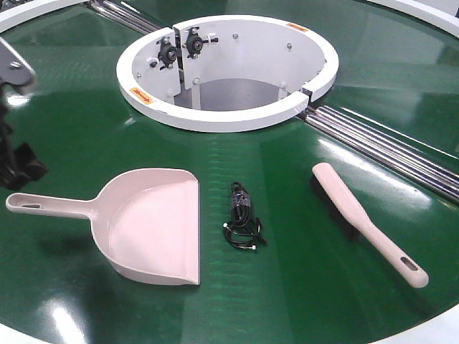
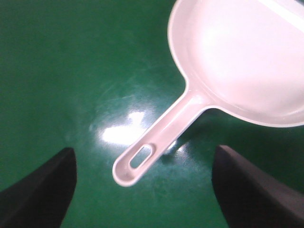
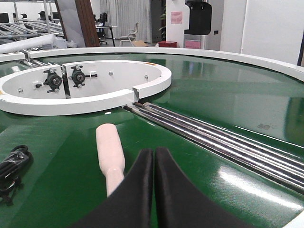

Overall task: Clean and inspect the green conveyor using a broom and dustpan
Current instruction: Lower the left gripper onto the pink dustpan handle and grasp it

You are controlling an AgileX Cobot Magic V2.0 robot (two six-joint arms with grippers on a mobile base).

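The pale pink dustpan [image 1: 152, 223] lies on the green conveyor [image 1: 72, 129], its handle pointing left. In the left wrist view my left gripper [image 2: 142, 194] is open wide above the belt. The slotted end of the dustpan handle [image 2: 142, 159] lies between the fingers [image 2: 40, 190], touching neither. The slim pink broom [image 1: 358, 215] lies at the right, handle toward the front. In the right wrist view my right gripper [image 3: 154, 159] is shut and empty. The broom [image 3: 110, 152] lies just left of it on the belt.
A bundle of black cable [image 1: 242, 218] lies between dustpan and broom. The white ring housing [image 1: 229, 115] stands behind. Chrome roller rods [image 1: 387, 147] run to the right of it. My left arm [image 1: 16, 154] shows at the left edge.
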